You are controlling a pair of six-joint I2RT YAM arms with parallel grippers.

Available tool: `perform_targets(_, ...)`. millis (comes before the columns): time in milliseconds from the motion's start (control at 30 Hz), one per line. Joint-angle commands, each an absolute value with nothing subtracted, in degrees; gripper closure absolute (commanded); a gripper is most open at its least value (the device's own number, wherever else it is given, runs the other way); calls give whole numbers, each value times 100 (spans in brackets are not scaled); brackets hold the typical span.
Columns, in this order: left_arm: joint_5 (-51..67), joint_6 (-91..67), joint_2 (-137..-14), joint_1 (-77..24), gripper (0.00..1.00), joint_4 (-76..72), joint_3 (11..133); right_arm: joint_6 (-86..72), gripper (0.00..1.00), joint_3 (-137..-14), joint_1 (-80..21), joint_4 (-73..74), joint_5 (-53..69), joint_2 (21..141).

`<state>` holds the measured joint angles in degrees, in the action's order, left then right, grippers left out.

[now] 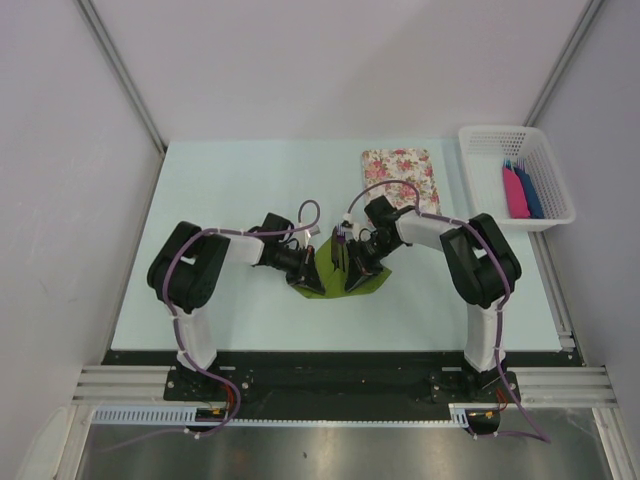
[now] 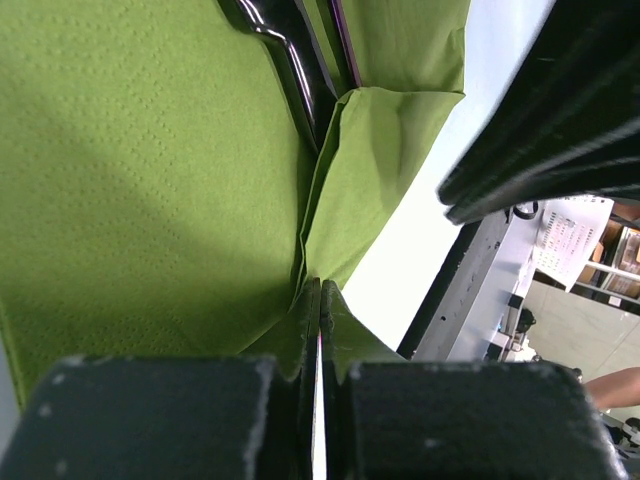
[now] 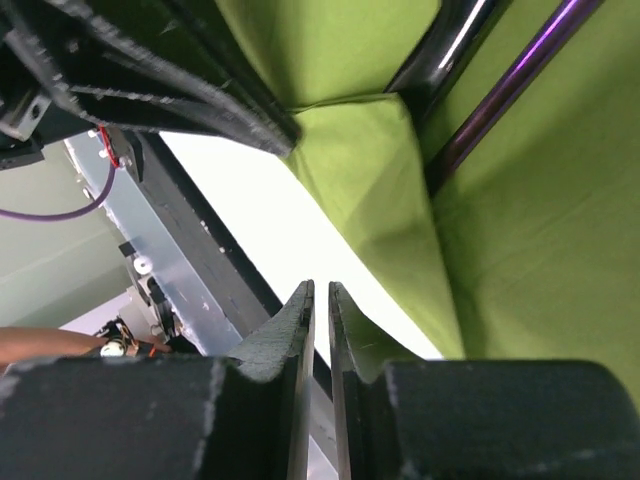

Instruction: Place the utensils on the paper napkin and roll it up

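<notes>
My left hand (image 2: 320, 292) is clamped on a folded edge of the paper napkin (image 2: 150, 180). My right hand (image 3: 320, 290) shows a narrow slit at the napkin's edge; I cannot tell whether it grips. The utensils (image 3: 505, 85) lie on the napkin, which sits on the counter (image 1: 230, 190) near the floral mat (image 1: 400, 167).

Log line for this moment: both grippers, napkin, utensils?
left gripper: shut on paper napkin edge | right gripper: nearly closed beside napkin, grip unclear | utensils: lying on napkin
</notes>
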<state>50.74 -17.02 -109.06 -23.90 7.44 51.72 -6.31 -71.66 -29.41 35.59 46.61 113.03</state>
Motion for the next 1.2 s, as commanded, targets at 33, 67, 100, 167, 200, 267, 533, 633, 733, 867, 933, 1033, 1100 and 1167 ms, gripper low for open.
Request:
perform_targets(33, 4641, -1556, -10828, -2312, 100, 844, 5001, -826, 86, -7146, -2997, 3235, 4571, 11540)
perform_targets(67, 4658, -1547, -10819, -2312, 100, 826, 4992, -835, 87, -7076, -2971, 3200, 4553, 11584)
perform_targets(100, 4667, -1538, -10811, -2312, 100, 835, 4992, -844, 87, -7040, -2945, 3208, 4501, 11610)
perform_targets(167, 4650, -1503, -10793, -2303, 100, 835, 4966, -800, 87, -6988, -2892, 3234, 4483, 11645)
perform_targets(200, 4658, -1494, -10776, -2303, 100, 852, 4957, -774, 87, -6953, -2839, 3252, 4448, 11654)
perform_targets(267, 4632, -1459, -10749, -2294, 100, 870, 4931, -677, 87, -6917, -2786, 3305, 4395, 11672)
perform_targets(533, 5545, -1922, -10091, -2241, 98, -322, 4537, -641, 88, -6890, -2742, 3322, 4350, 11777)
perform_targets(633, 5801, -2546, -9845, -2302, 94, -1325, 4334, -650, 88, -6882, -2725, 3322, 4394, 11786)
perform_targets(733, 5862, -3117, -9852, -2434, 90, -2125, 4202, -685, 88, -6873, -2698, 3322, 4456, 11812)
perform_targets(867, 5731, -3576, -10142, -2619, 87, -2952, 4183, -729, 88, -6873, -2681, 3296, 4509, 11830)
perform_targets(933, 5634, -3857, -10318, -2654, 87, -3259, 4245, -756, 88, -6864, -2672, 3296, 4535, 11830)
perform_targets(1033, 5607, -4331, -10643, -2672, 86, -3891, 4280, -782, 88, -6812, -2637, 3287, 4561, 11839)
perform_targets(1100, 5599, -4569, -10898, -2698, 87, -4104, 4350, -800, 88, -6785, -2593, 3252, 4605, 11874)
perform_targets(1167, 5581, -4754, -11082, -2742, 87, -4419, 4359, -870, 88, -6776, -2558, 3217, 4667, 11892)
